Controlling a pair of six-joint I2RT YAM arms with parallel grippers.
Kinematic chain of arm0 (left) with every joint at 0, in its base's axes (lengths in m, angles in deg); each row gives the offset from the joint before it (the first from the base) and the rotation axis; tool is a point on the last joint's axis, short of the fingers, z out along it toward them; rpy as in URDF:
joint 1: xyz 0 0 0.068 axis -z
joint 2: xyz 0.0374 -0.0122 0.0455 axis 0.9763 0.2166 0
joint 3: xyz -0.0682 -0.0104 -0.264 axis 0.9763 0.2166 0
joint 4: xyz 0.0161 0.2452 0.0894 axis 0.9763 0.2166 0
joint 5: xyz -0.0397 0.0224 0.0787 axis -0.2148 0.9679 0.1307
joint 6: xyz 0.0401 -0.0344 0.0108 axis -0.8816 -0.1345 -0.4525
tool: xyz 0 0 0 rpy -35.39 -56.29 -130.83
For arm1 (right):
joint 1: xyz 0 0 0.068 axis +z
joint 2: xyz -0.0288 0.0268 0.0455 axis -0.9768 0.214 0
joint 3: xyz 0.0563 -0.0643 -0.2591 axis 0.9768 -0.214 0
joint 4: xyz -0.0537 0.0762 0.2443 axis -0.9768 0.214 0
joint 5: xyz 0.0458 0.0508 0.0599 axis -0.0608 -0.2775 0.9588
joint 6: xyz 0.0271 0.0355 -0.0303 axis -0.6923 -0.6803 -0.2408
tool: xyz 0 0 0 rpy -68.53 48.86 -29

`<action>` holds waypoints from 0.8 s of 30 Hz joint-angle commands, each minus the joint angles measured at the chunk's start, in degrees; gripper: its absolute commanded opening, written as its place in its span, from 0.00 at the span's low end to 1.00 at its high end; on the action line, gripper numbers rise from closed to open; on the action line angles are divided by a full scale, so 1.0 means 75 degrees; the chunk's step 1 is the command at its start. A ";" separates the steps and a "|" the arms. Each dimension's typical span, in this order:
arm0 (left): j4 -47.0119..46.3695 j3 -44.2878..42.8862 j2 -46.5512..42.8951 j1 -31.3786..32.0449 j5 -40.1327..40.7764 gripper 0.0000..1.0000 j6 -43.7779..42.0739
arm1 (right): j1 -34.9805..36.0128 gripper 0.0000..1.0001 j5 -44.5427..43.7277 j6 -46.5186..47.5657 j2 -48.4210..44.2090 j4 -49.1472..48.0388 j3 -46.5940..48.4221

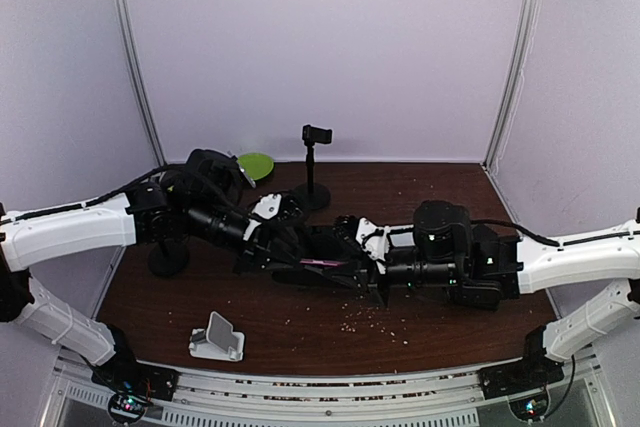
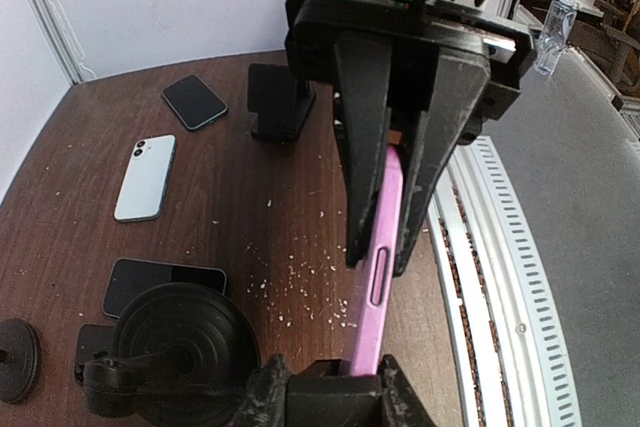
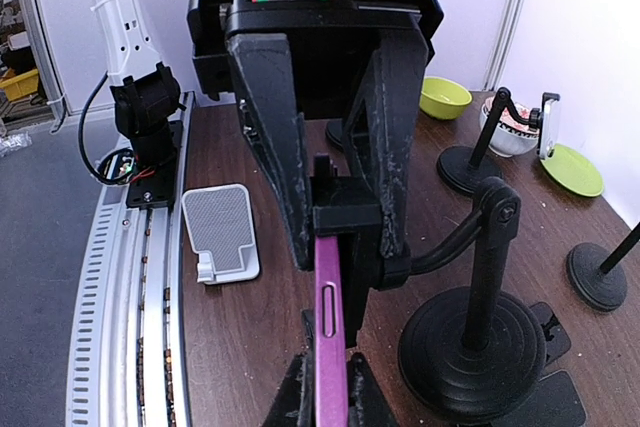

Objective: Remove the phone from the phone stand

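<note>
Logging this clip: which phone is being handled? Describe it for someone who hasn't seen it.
Start at the middle of the brown table. There a phone is gripped on edge by the left fingers. It alone is pink; most of the other phones lie flat on the wood.

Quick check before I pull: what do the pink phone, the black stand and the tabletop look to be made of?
Phone: pink matte shell with a moulded side button, likely a silicone or plastic case.
Stand: black, dull finish, round base; plastic or painted metal, cannot tell which.
Table: dark brown with visible grain and low sheen, wood or wood-look laminate.
</note>
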State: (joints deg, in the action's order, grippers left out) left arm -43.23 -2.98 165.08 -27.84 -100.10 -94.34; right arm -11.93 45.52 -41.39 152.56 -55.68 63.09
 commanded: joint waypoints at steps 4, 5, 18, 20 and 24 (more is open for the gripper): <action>0.0566 -0.0141 -0.0100 -0.0163 0.0034 0.00 0.0080 | -0.0361 0.00 -0.0764 0.0367 -0.0695 0.0171 -0.0240; 0.0572 -0.0138 -0.0094 -0.0166 0.0031 0.00 0.0071 | -0.0368 0.00 -0.0776 0.0380 -0.0707 0.0186 -0.0246; 0.0607 -0.0156 -0.0088 -0.0160 0.0069 0.00 0.0060 | -0.0475 0.00 -0.0783 0.0454 -0.0839 0.0345 -0.0329; 0.0613 -0.0155 -0.0088 -0.0163 0.0086 0.00 0.0060 | -0.0501 0.00 -0.0800 0.0463 -0.0881 0.0400 -0.0347; 0.0636 -0.0152 -0.0088 -0.0163 0.0117 0.00 0.0034 | -0.0571 0.00 -0.0844 0.0522 -0.1018 0.0531 -0.0410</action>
State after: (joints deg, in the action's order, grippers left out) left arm -45.35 -3.24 165.65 -26.97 -100.10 -94.32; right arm -12.80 46.51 -40.21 150.22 -55.33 61.71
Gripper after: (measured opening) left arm 0.228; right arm 0.087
